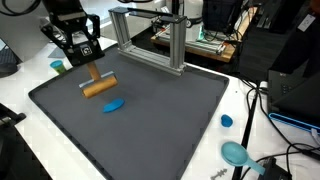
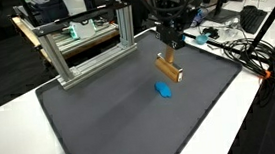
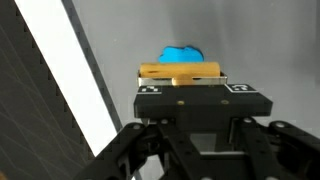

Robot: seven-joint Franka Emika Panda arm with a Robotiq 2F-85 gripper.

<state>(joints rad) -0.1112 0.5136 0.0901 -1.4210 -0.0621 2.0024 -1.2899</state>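
- Gripping the thin stick handle of a T-shaped wooden tool (image 1: 98, 87), the black Robotiq gripper (image 1: 86, 60) has its fingers drawn in on that handle (in the wrist view a strip of the wood shows just beyond the fingertips).
- Below the fingers, the tool's round cross-bar lies roughly level and well above the dark grey mat (image 1: 150, 135).
- In both exterior views the tool sits near one corner of the mat, on the side where the arm comes in.
- A flat blue oval piece (image 1: 114, 104) lies on the mat below the cross-bar, apart from it. In the wrist view it peeks out just beyond the bar (only its top edge shows there).
- A small light-blue object (image 1: 57, 66) rests on the white tabletop (image 1: 243, 95) near the gripper, off the mat.
- A silver aluminium frame (image 1: 150, 35) stands along the mat's far edge, well apart from the tool.
- Past the opposite side of the mat, a small blue cap (image 1: 226, 121) and a teal spoon (image 1: 235, 152) sit on the tabletop, beside loose black cables.
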